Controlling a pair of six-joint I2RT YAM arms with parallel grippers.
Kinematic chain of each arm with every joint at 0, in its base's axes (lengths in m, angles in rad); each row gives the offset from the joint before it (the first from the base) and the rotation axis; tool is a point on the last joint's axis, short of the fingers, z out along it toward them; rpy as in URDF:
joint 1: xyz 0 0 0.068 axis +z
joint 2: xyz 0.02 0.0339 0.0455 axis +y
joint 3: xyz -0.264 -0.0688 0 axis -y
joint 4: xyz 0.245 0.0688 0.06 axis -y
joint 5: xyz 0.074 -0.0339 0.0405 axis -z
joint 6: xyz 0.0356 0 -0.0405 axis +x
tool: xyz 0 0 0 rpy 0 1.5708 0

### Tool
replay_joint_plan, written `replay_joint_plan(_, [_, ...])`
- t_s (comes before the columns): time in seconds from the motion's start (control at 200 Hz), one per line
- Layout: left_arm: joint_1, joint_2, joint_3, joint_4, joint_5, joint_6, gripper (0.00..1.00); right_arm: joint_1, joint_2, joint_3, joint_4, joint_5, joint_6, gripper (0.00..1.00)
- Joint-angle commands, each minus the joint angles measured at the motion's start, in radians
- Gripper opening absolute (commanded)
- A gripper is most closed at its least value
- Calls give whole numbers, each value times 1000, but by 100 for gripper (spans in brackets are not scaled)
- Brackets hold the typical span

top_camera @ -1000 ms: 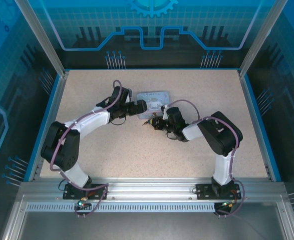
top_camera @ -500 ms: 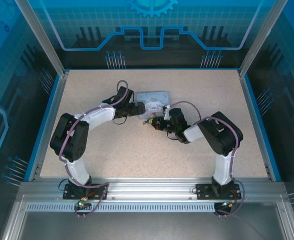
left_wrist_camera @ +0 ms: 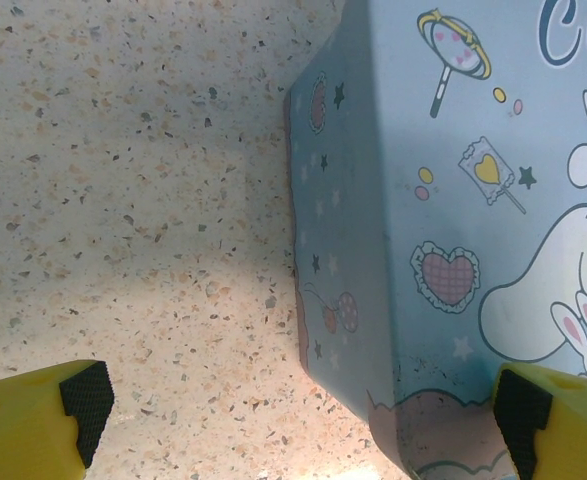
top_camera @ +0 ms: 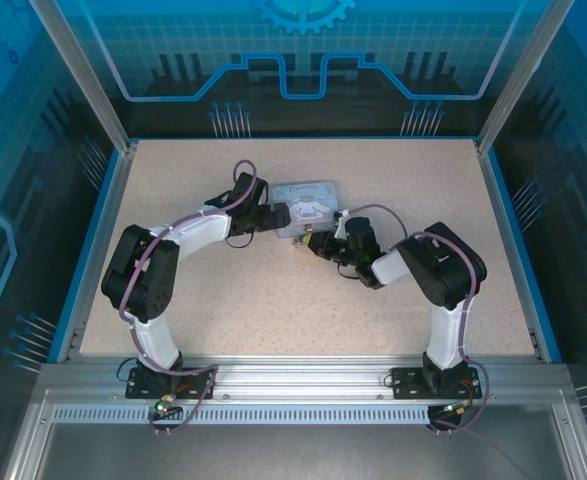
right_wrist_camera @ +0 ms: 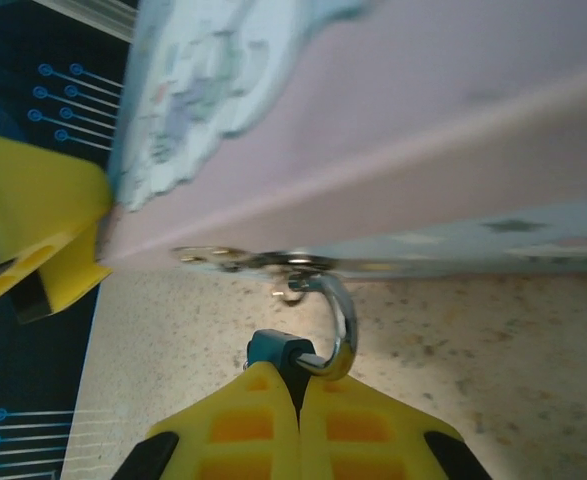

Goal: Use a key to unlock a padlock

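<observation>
Padlock — small dark body with a bluish tint, found in the right wrist view just below the near edge of the tin, close above the table. Its silver shackle is curved upward and hooked into a small metal ring at the tin's rim. The body is pinched between the tips of the right gripper, whose yellow fingers are pressed fully together on it.

Tin, pastel blue and pink, printed with a cartoon rabbit, hearts and sweets — set flat on the speckled table, toward the far middle.

Left gripper, spread to its widest, nothing held. One finger is placed over bare table and the other over the tin, so a corner edge of the tin is straddled. Whether the tin is touched cannot be told.
</observation>
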Motion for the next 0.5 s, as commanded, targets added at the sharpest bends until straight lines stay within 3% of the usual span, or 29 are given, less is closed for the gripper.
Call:
replay_joint_plan(0.0, [6,34,-11,-54,-16,-5,99,-26,23,-19,-24,-13,16,0])
replay_joint_plan(0.49, [7,35,-8,-48,-1,-8,99,-77,-89,-80,-65,-68,-49,0])
